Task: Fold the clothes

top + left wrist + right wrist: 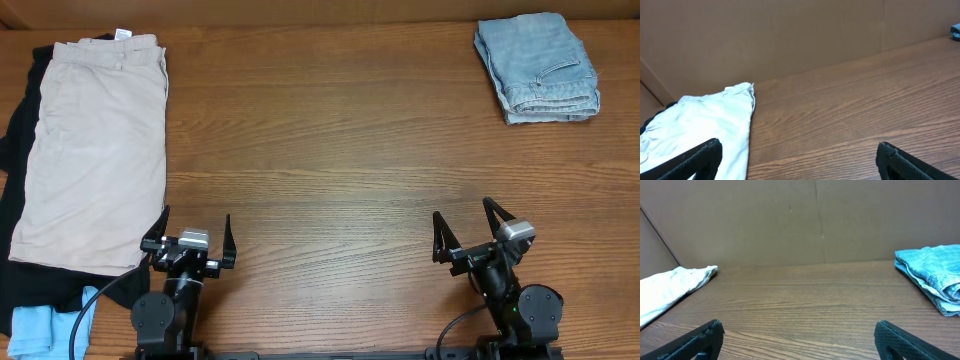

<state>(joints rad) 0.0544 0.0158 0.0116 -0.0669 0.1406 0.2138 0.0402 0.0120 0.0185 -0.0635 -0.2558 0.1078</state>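
The beige khaki shorts lie folded lengthwise at the table's left side, waistband with a small white label at the far end. They rest on a black T-shirt. They also show in the left wrist view and the right wrist view. My left gripper is open and empty just right of the shorts' near corner; its fingertips frame bare wood in the left wrist view. My right gripper is open and empty at the near right, over bare wood in its own view.
A folded light-blue denim garment lies at the far right corner, also in the right wrist view. A light-blue cloth sits at the near left edge. A brown cardboard wall backs the wooden table.
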